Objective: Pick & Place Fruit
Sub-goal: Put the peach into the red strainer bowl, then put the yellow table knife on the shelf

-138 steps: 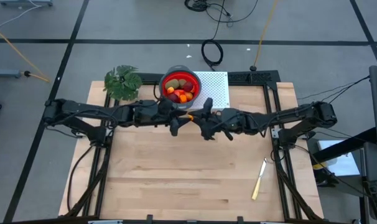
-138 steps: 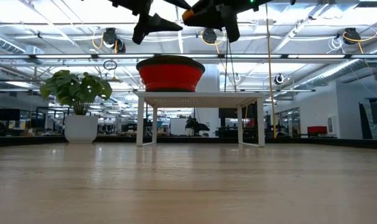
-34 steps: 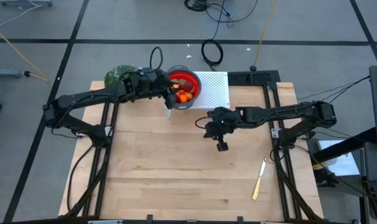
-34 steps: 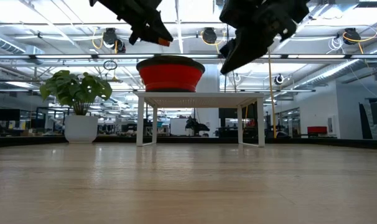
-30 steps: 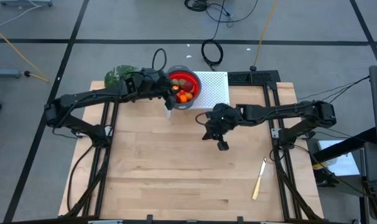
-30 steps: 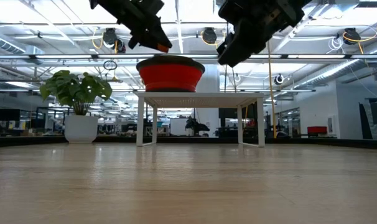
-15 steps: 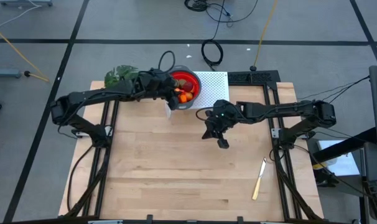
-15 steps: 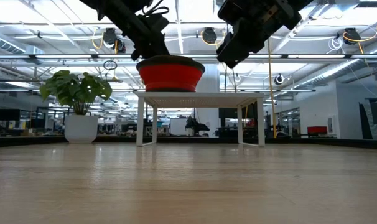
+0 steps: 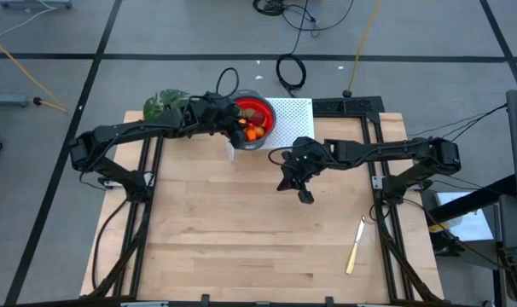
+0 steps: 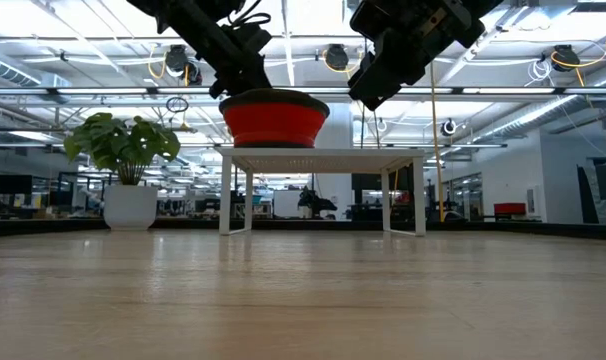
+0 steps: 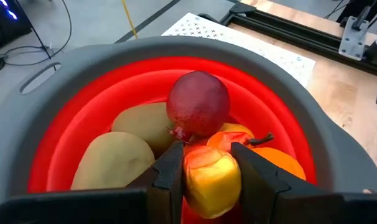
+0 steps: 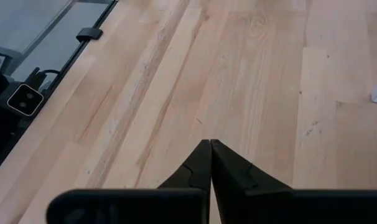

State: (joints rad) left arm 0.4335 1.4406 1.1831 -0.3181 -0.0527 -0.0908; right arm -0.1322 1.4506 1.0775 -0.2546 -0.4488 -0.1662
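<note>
A red bowl with a grey rim (image 9: pixel 264 104) (image 10: pixel 273 120) (image 11: pixel 64 81) stands on a white perforated stand (image 9: pixel 297 124) at the table's far edge. Inside lie a dark red round fruit (image 11: pixel 198 102), two olive-brown ovals (image 11: pixel 114 162) and orange pieces (image 11: pixel 279 158) (image 9: pixel 252 132). My left gripper (image 9: pixel 241 128) (image 10: pixel 245 80) (image 11: pixel 207 168) hangs over the bowl, part open around a yellow and red fruit piece (image 11: pixel 210 180). My right gripper (image 9: pixel 304 196) (image 10: pixel 368 95) (image 12: pixel 210 155) hovers shut above the middle of the table, holding nothing. My left gripper has the yellow and red fruit piece (image 11: pixel 204 177) between its two fingers (image 11: pixel 170 168), one on each side. It comes slanting down from the table's left into the bowl. Whether the piece rests on the fruits below, I cannot tell.
A leafy green plant (image 9: pixel 160 107) (image 10: pixel 123 145) stands left of the bowl. A pale-handled knife (image 9: pixel 355 247) lies near the table's right near corner. Bare wood (image 12: pixel 251 74) lies under the right gripper.
My left gripper has moved down and a little to the right, from above the bowl's left rim into the bowl, closing partway around the fruit piece. My right gripper has moved down and closed.
</note>
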